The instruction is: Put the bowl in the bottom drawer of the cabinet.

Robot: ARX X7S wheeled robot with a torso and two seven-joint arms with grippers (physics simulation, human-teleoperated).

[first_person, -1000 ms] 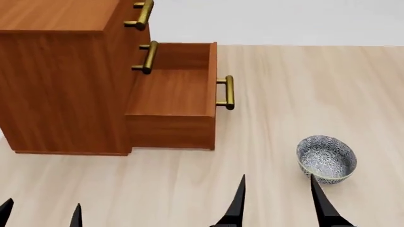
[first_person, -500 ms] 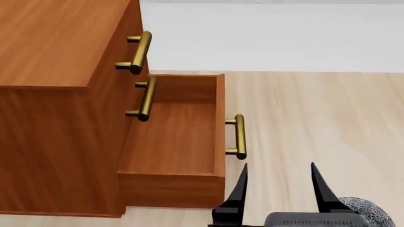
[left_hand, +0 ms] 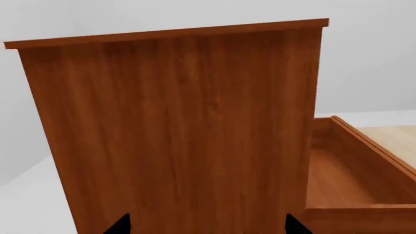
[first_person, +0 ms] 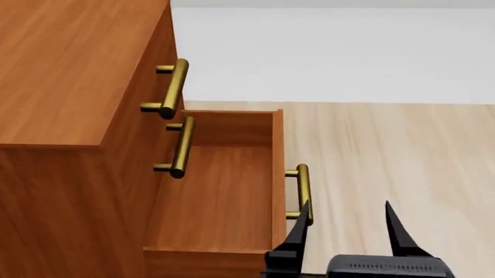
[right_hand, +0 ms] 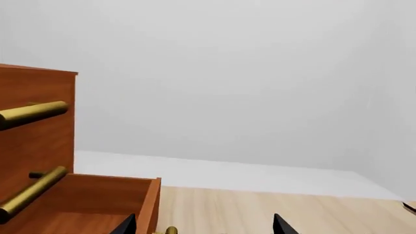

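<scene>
Pale wood floor (first_person: 386, 150) meets white wall (first_person: 332, 52) — both grippers' jaws apart, empty.

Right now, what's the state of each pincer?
Left pincer: open, holding nothing, facing the cabinet side.
Right pincer: open, empty.

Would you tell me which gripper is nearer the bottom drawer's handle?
Right. The right gripper sits beside the handle; the left gripper faces the cabinet's side.
</scene>
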